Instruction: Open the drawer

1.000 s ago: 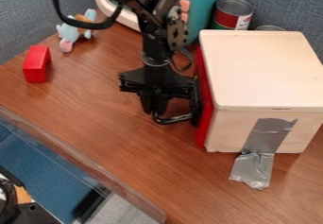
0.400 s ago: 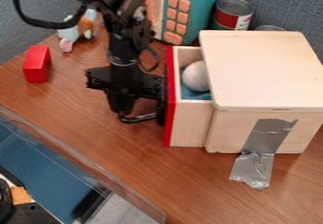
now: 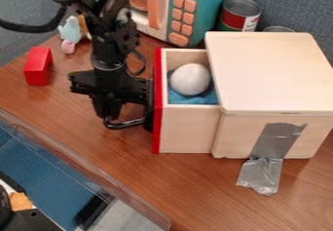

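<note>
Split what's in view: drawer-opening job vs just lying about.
Job:
- gripper, at the handle
- black handle
- drawer, partly open
- wooden box
- grey tape, from box to table

Lying about:
- white egg and blue cloth, in the drawer
- red block
- toy microwave
- can
- soft toy

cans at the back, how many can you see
2: a red-labelled can beside the toy microwave, and what looks like another can, only its top showing behind the wooden box. More may be hidden there.
</note>
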Tool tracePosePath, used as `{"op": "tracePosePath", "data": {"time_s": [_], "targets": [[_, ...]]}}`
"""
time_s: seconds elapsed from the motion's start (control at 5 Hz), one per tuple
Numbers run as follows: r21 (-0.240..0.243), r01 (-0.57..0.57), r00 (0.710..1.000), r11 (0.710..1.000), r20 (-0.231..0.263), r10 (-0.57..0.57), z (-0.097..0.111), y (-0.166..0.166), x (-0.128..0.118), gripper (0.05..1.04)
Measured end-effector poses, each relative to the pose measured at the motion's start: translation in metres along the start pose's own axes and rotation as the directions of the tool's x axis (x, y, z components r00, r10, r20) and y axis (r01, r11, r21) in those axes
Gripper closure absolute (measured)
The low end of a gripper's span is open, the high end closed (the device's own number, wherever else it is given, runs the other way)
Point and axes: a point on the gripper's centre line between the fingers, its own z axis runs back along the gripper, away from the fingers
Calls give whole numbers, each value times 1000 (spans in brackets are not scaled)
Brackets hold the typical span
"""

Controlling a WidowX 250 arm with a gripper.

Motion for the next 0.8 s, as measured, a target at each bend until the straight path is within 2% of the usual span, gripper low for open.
{"op": "tracePosePath", "data": {"time_s": [0.8], "targets": [[16,-22,1000,1000,4,22,1,18,-9,924]]}}
